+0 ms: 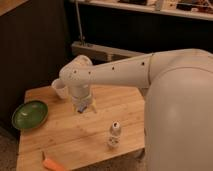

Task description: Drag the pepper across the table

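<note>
The pepper (53,163), slim and orange-red, lies at the near left edge of the light wooden table (125,112). My gripper (82,107) hangs from the white arm over the middle of the table, pointing down, far from the pepper and up-right of it. It stands open with nothing seen in it. A bit of blue (90,104) shows right beside the gripper, mostly hidden by the wrist.
A green bowl (30,114) sits at the table's left edge. A white cup (59,89) stands at the back left, by the arm. A white shaker bottle (114,135) stands near the front right. My large white body fills the right side.
</note>
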